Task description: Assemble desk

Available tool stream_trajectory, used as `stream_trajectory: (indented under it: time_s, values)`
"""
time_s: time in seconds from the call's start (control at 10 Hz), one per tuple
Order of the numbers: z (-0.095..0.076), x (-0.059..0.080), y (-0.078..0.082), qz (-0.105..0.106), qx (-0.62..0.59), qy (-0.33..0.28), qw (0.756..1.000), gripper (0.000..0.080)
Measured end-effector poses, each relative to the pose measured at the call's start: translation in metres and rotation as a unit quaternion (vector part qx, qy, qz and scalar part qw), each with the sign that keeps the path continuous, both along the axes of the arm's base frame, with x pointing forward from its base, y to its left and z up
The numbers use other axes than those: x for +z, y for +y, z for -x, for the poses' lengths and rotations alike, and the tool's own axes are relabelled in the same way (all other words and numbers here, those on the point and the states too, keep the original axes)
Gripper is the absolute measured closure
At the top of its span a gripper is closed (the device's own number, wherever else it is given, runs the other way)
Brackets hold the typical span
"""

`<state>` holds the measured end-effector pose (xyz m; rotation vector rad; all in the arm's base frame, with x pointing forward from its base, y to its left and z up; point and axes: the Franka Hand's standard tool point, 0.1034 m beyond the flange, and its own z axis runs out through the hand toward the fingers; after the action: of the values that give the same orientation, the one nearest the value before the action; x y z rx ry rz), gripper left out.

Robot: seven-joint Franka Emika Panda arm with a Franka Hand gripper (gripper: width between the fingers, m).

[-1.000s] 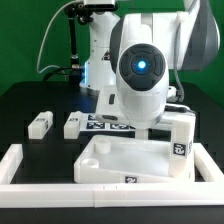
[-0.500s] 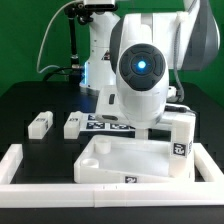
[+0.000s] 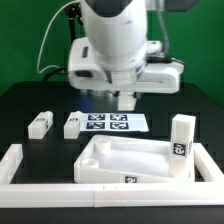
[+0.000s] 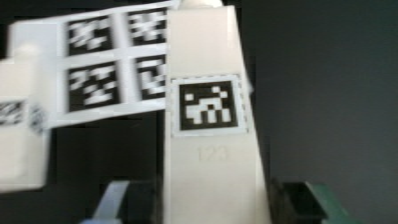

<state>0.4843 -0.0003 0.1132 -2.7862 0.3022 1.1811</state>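
Note:
My gripper [image 3: 127,95] hangs above the marker board [image 3: 112,123], shut on a white leg block [image 3: 127,102] that is lifted off the table. In the wrist view this leg block [image 4: 210,150] runs long between the fingers [image 4: 118,200] of the gripper [image 4: 222,208], with a marker tag facing the camera. The rimmed white tabletop [image 3: 100,172] lies in front. One leg [image 3: 181,137] stands upright at its corner on the exterior view's right. Two more legs [image 3: 40,124] [image 3: 73,125] lie on the black table at the left.
A long low white border wall [image 3: 60,190] runs along the front and up the left side [image 3: 12,157]. The marker board [image 4: 98,60] shows behind the held leg in the wrist view. The robot's base stands at the back.
The arm has swung up and back from low in front of the camera. The marker board and the tabletop's far edge now show, and the leg hangs in the gripper.

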Motion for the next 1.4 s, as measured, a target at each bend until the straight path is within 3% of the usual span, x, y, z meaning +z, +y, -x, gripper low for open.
stream_trajectory:
  time_s: [0.1,0.3,0.5,0.6,0.7,0.9,1.0,1.4]
  values:
    - [-0.011,-0.009,0.002,0.017,-0.010,-0.034,0.999,0.0515]
    - [-0.014,-0.002,0.008,0.020,-0.013,-0.093,0.995,0.0515]
    - [-0.052,0.031,0.000,-0.004,-0.037,-0.145,0.989,0.0515]
    - [-0.075,0.050,-0.015,-0.016,-0.056,-0.200,0.978,0.0515]
    - [-0.085,0.064,-0.024,-0.003,-0.061,-0.277,0.959,0.0515]
    - [-0.070,0.054,-0.015,0.005,-0.062,-0.306,0.950,0.0515]
    - [-0.080,0.054,-0.018,0.018,-0.062,-0.345,0.936,0.0515]
    - [-0.088,0.052,-0.023,0.064,-0.059,-0.470,0.878,0.0515]
